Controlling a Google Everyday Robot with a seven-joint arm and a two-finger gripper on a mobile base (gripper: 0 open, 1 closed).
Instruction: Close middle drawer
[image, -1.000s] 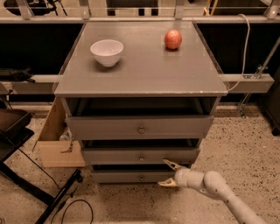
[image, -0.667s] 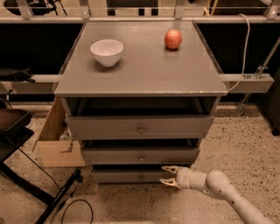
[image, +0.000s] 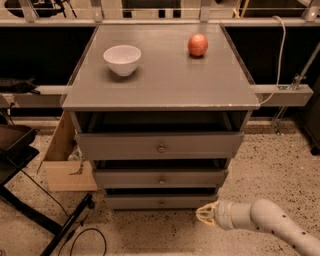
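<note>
- You have the middle drawer (image: 130, 178) in the grey cabinet (image: 165, 85), its flat front the second of three, with a small round knob (image: 161, 180) at its centre.
- A dark strip shows above that front, so the drawer stands a little way out; what lies inside is hidden in shadow.
- The top drawer (image: 120, 146) above it also stands out, with a wider dark opening under the cabinet top. The bottom drawer (image: 135, 202) sits lowest and has the narrowest front.
- On the cabinet top you see a white bowl (image: 122, 58) to the left, nothing visible in it, and a red apple (image: 198, 45) well apart at the back right.
- Your gripper (image: 202, 214) hangs low by the floor (image: 270, 170), just beside the bottom drawer's right end, below and right of the middle front and not touching it. Its jaws stand nearly shut.
- The pale arm (image: 270, 222) runs off to the lower right corner.
- An open cardboard box (image: 62, 165) sits against the cabinet's left side, with a black stand (image: 30, 212) in front of it.
- Right of the cabinet the speckled floor lies open; the middle front itself is uncovered.
</note>
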